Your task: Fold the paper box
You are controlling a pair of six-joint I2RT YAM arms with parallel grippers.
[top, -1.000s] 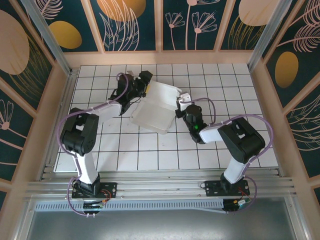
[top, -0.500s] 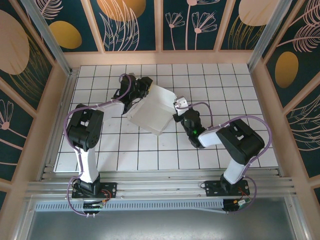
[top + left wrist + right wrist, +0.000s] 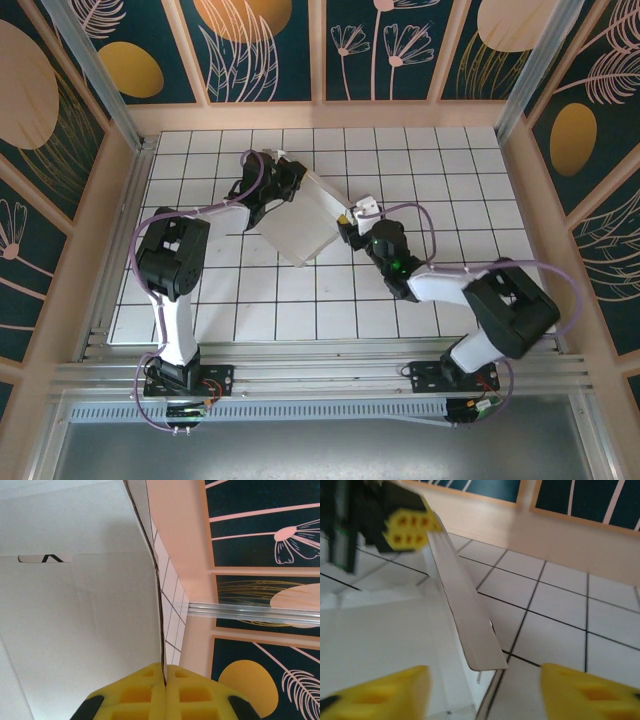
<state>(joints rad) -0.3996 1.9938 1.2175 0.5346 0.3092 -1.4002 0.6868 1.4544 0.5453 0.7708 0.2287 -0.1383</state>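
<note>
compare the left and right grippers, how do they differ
The left gripper is shut, pinching the paper box at its far edge. The right gripper is open, and a raised flap stands between its fingers, ungripped. Left sits at the box's far-left side, right at its right side. Both have yellow pads.

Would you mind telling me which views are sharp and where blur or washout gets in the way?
Top external: sharp, evenly lit, though the paper box nearly washes out against the white tiles. Left wrist: crisp on the box, softer on the pads. Right wrist: right gripper and left gripper blurred, flap edge clearer.
</note>
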